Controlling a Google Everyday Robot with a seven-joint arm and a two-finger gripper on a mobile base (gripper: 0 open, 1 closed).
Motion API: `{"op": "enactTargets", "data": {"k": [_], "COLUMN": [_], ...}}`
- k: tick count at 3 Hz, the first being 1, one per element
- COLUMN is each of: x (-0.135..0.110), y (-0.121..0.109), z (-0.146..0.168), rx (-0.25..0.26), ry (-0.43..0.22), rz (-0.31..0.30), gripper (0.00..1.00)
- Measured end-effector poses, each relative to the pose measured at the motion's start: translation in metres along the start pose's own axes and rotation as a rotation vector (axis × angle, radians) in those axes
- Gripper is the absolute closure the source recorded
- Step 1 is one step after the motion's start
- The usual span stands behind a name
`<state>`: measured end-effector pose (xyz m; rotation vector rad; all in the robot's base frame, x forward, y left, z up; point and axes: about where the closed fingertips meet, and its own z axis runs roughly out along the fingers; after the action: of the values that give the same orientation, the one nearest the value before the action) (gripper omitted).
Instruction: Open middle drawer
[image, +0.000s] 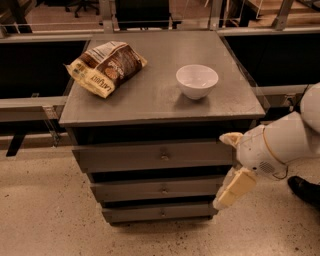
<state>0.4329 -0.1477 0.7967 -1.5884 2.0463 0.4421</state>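
A grey cabinet has three stacked drawers. The middle drawer (159, 188) is the second one down, a long flat front with a small round knob (164, 189); it looks pushed in. The taller top drawer (150, 156) is above it and the narrowest bottom drawer (159, 212) below. My gripper (229, 192) hangs from the white arm at the cabinet's right front corner, level with the middle drawer's right end and well right of its knob.
A snack bag (106, 67) and a white bowl (197, 81) sit on the cabinet top (150, 95). Dark rails and railings run behind and beside the cabinet. A dark shoe-like shape (305, 190) lies on the speckled floor at the right.
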Motion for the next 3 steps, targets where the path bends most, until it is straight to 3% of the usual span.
{"op": "enactTargets", "data": {"k": [1, 2, 3], "x": [-0.001, -0.004, -0.001], "y": [-0.004, 0.000, 0.009], "z": [0.009, 0.017, 0.052], "rx": [0.019, -0.018, -0.050], "ry": [-0.016, -0.005, -0.127], "rz": [0.000, -0.033, -0.039], "gripper": [0.00, 0.00, 0.00]}}
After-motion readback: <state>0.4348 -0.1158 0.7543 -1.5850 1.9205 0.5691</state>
